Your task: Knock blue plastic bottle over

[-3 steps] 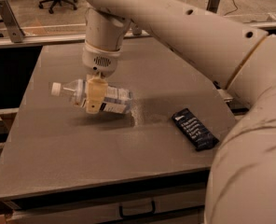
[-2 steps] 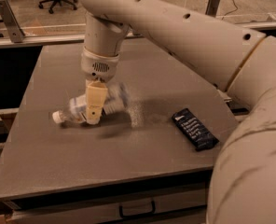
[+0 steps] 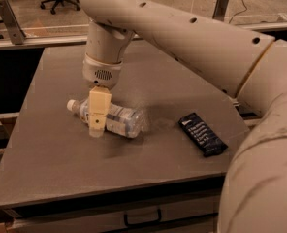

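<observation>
The blue plastic bottle (image 3: 117, 120) lies on its side on the grey table (image 3: 61, 164), white cap pointing left, white-and-blue label facing up. My gripper (image 3: 98, 125) hangs straight down from the large white arm and stands in front of the bottle's neck end, hiding part of it. One cream-coloured finger (image 3: 98, 111) shows, its tip near the table surface beside the bottle.
A dark snack packet (image 3: 202, 133) lies flat on the table to the right of the bottle. My arm (image 3: 192, 38) spans the upper right of the view. Office chairs stand on the floor behind the table. A drawer handle (image 3: 142, 220) shows below the front edge.
The bottle has come down onto the table, and now lies further right with the cap at the left. My gripper has shifted slightly and sits lower by the bottle.
</observation>
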Tool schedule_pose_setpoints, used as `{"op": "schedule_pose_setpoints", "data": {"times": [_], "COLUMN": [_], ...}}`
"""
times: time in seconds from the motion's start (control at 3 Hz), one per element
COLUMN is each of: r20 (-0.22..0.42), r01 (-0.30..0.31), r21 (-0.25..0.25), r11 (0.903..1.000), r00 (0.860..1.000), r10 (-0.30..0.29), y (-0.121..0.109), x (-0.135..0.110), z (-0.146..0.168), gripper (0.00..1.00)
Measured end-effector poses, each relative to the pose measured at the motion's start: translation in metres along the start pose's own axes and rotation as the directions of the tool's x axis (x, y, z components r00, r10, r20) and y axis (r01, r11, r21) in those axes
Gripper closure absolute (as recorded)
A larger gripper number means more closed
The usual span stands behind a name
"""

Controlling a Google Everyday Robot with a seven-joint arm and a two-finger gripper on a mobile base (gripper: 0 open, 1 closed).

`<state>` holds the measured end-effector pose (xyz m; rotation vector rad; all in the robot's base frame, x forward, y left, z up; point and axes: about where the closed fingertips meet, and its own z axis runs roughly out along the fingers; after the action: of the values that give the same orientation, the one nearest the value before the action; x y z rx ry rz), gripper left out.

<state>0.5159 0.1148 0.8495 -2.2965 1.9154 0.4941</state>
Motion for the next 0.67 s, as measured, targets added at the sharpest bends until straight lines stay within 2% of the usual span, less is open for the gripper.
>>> {"op": "schedule_pose_setpoints", "data": {"times": [0.33, 0.67], "r20": [0.094, 0.306], "r01": [-0.041, -0.109], "r21": [0.042, 0.178], "r11": [0.9983, 0.9779], "r00": [0.995, 0.951], "r10": [0.037, 0.050], "y": [-0.002, 0.004], "x": [0.009, 0.030], "z": [-0.011, -0.057], "gripper": [0.00, 0.00]}}
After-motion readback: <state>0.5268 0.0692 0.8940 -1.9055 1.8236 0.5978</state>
